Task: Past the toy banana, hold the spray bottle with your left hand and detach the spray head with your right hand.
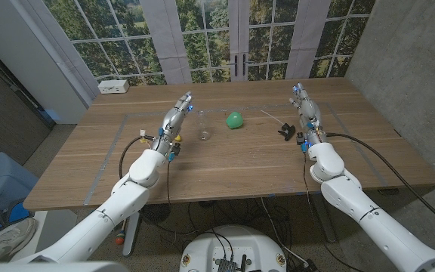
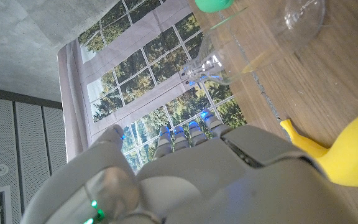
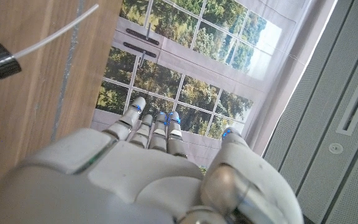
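Wooden table (image 1: 225,162) before tall windows (image 1: 202,38), left hand (image 1: 175,121) and right hand (image 1: 306,115) empty, fingers apart

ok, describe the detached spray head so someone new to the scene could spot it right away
On the wooden table, look toward the robot's right side, just beside the right hand. The spray head lies there, apart from the clear bottle and green ball near the middle. It is the only small black piece, with a thin white tube trailing from it.
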You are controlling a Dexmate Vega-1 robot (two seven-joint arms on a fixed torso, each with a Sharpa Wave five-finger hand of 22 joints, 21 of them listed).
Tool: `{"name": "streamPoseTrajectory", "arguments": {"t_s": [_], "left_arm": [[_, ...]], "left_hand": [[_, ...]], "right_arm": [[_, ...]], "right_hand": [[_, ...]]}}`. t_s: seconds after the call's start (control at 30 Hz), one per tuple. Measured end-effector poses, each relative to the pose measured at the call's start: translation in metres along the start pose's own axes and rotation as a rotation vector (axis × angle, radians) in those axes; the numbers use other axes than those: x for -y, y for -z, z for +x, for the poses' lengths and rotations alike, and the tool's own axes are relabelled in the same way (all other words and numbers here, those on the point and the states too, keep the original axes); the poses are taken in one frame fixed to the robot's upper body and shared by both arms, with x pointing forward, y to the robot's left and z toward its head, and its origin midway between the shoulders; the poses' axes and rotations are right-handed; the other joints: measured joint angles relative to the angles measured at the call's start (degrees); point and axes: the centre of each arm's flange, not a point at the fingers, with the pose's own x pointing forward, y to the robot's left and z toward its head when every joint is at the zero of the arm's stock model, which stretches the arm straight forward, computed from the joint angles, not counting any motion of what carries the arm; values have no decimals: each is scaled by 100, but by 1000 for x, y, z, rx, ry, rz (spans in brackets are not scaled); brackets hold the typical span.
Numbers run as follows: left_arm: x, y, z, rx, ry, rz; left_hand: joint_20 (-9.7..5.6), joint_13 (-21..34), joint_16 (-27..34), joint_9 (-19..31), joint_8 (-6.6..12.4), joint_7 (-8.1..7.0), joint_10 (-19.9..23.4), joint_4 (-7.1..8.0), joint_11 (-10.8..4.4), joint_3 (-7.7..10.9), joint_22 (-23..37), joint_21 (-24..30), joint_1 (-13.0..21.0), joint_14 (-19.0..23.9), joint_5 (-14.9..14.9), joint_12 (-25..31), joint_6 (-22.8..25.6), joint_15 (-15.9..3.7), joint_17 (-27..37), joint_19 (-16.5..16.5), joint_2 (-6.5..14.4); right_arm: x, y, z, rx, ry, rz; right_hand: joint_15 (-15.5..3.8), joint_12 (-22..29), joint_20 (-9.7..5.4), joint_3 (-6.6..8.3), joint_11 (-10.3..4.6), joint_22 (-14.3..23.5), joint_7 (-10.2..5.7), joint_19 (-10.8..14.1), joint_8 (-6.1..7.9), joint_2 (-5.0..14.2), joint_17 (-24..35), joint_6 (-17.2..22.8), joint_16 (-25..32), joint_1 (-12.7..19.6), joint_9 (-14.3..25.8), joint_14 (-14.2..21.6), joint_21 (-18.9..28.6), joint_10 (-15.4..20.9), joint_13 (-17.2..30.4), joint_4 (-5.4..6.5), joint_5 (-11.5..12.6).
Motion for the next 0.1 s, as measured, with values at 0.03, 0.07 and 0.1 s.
{"name": "streamPoseTrajectory", "arguments": {"t_s": [0.03, 0.07, 0.1], "left_arm": [[-3, 1, -2, -1, -2, -11], [-3, 2, -2, -1, -2, -12], [-7, 3, -4, -1, -6, -23]], "left_hand": [[8, 0, 0, 0, 0, 25, 26, 26, 26, 167, 0, -10, 1, 23, 25, 0, 40, 6, -2, 26, 1], [20, 0, -19, 0, -21, 43, 43, 37, 43, 285, 0, -10, 1, 32, 37, 0, 58, 15, -2, 38, 1], [18, 0, -41, 0, -21, 52, 48, 39, 48, 363, 0, -33, 1, 32, 38, 0, 67, 14, -2, 37, 1]], "right_arm": [[-2, -1, -1, 17, -1, 9], [-3, -1, -1, 18, 0, 11], [-5, -1, -2, 31, 0, 17]], "right_hand": [[19, 0, 5, 166, -20, 0, -29, 43, 0, 49, -24, 29, 32, -50, 0, 25, -23, 20, -35, 97, 38], [19, 0, -6, 291, -41, 0, -43, 57, -1, 51, -33, 44, 36, -53, 0, 64, -41, 41, -64, 166, 64], [-2, 0, -4, 397, -60, 0, -28, 97, -20, 50, -46, 89, 36, -53, 0, 82, -45, 60, -82, 224, 81]]}}
